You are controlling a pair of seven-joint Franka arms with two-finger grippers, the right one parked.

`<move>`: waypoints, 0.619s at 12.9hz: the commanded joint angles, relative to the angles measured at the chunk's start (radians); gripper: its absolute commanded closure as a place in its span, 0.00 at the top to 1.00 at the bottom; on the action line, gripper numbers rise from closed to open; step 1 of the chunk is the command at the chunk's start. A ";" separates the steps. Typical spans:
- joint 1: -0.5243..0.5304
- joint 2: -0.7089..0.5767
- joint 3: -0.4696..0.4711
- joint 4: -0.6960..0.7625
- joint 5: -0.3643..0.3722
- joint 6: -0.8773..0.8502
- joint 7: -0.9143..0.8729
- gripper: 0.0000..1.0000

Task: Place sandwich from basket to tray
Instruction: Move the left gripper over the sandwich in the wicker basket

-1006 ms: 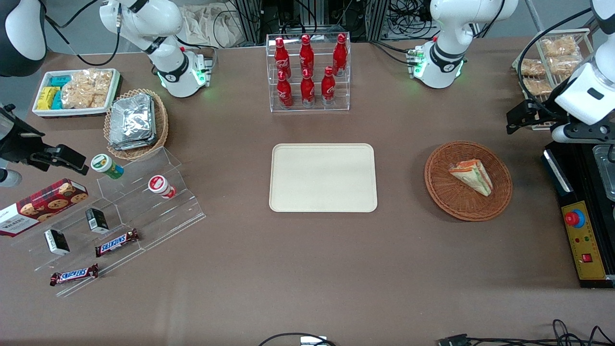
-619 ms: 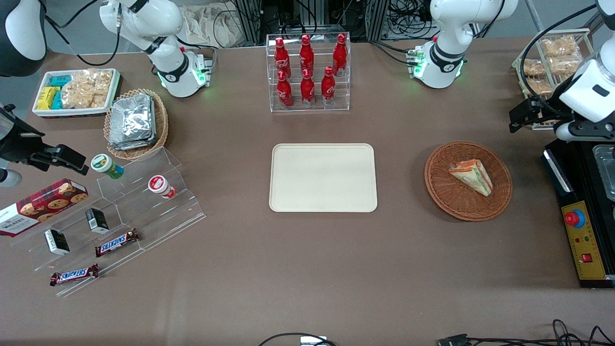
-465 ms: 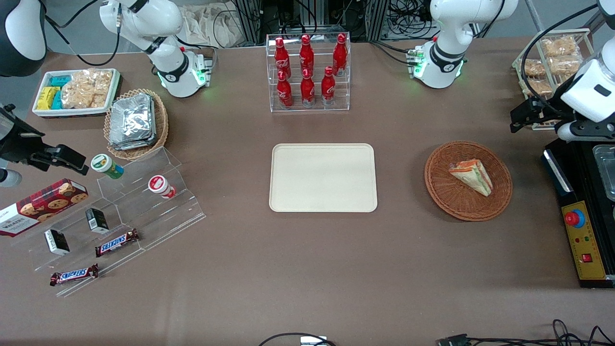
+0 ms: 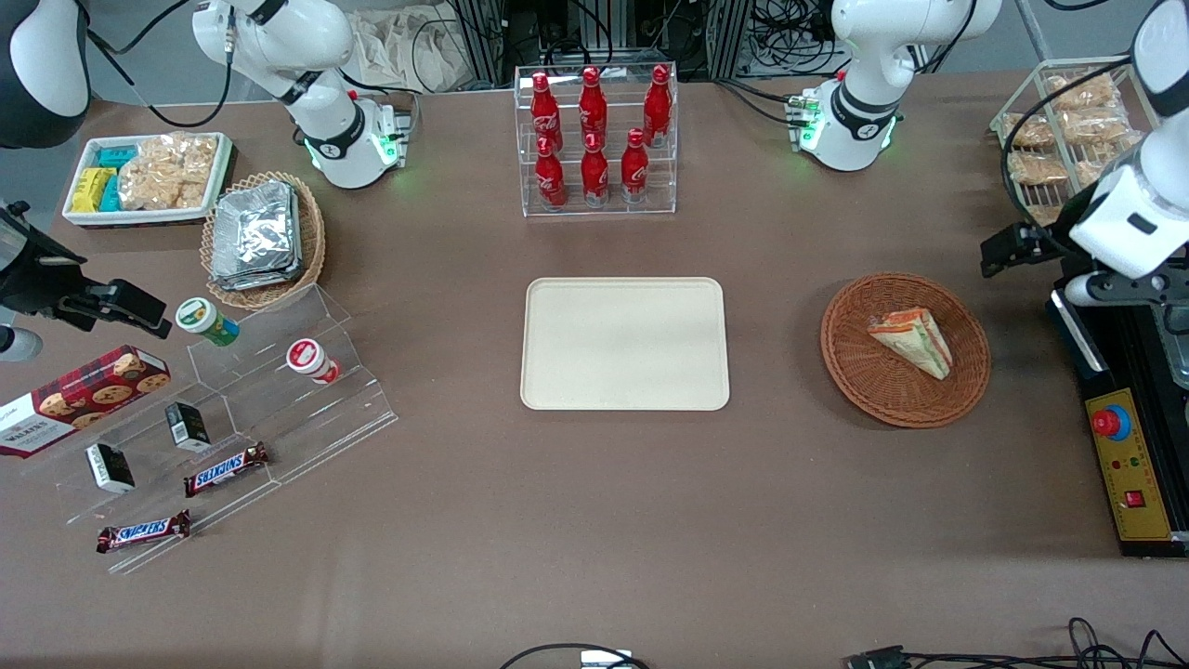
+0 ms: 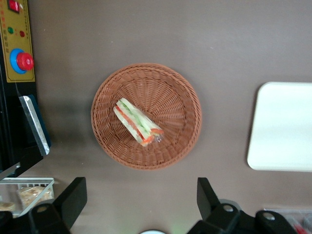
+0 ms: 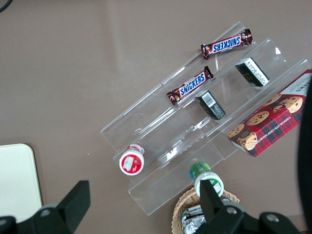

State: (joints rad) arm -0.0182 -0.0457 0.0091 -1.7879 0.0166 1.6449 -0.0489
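The sandwich (image 4: 912, 342), a pale wedge with orange-red and green layers, lies in the reddish-brown wicker basket (image 4: 864, 381) toward the working arm's end of the table. The cream tray (image 4: 624, 344) lies bare at the table's middle. My left gripper (image 4: 1008, 249) hangs high above the table beside the basket, a little farther from the front camera than the basket. In the left wrist view the gripper (image 5: 140, 200) is open wide and empty, with the sandwich (image 5: 137, 122), the basket (image 5: 170, 97) and part of the tray (image 5: 282, 126) below it.
A black control box with a red button (image 4: 1129, 446) and a wire rack of snack packets (image 4: 1059, 130) stand by the working arm. A clear rack of red bottles (image 4: 595, 139) stands farther back than the tray. Acrylic steps with snacks (image 4: 232, 418) and a foil-packet basket (image 4: 263, 240) lie toward the parked arm's end.
My left gripper has come down a little. The sandwich, basket and tray have not moved.
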 commanded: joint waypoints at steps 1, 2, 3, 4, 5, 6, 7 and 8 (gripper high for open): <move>0.007 -0.052 0.017 -0.171 0.009 0.140 -0.057 1.00; 0.007 -0.055 0.017 -0.204 0.009 0.176 -0.077 1.00; 0.007 -0.056 0.017 -0.235 0.011 0.206 -0.094 1.00; 0.007 -0.057 0.017 -0.270 0.011 0.235 -0.112 1.00; 0.007 -0.057 0.018 -0.306 0.011 0.271 -0.149 1.00; 0.007 -0.059 0.018 -0.349 0.013 0.315 -0.188 1.00; 0.007 -0.063 0.018 -0.398 0.023 0.370 -0.215 1.00; 0.009 -0.068 0.018 -0.438 0.026 0.419 -0.239 1.00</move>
State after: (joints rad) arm -0.0151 -0.0640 0.0339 -2.1228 0.0210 1.9781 -0.2282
